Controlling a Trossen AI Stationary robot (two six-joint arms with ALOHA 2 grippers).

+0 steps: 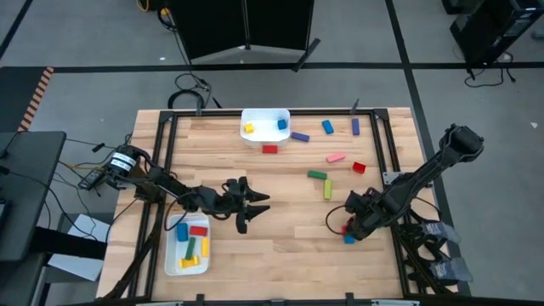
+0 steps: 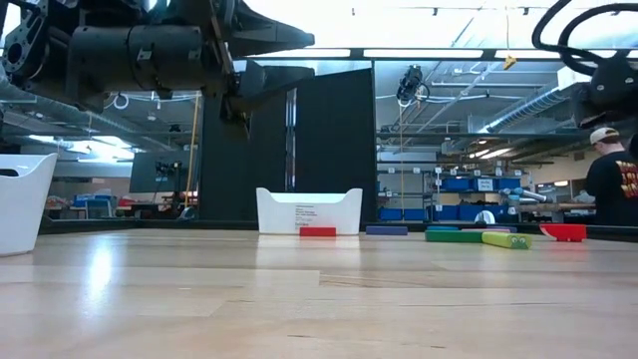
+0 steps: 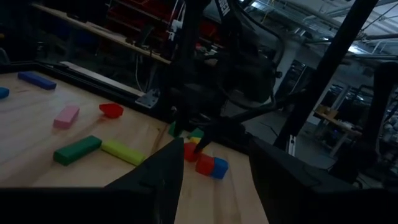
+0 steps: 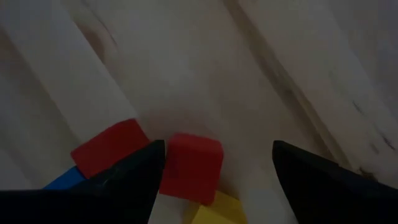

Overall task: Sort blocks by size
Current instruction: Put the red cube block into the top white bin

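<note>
The right tool (image 4: 214, 168) hangs spread over a red cube (image 4: 191, 167) amid red, blue and yellow blocks at the surface's (image 1: 280, 246) right front; the left tool (image 1: 255, 210) hovers mid-surface, half parted, holding nothing; a label on the far white tray (image 2: 309, 211) is too small to read.

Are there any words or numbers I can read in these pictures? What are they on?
None can be read.
White tray, low view: a label with small dark print on its front, too small to read.
Person's dark shirt, low view: red and yellow marks, too blurred to read.
Blocks and table: no writing visible.
</note>
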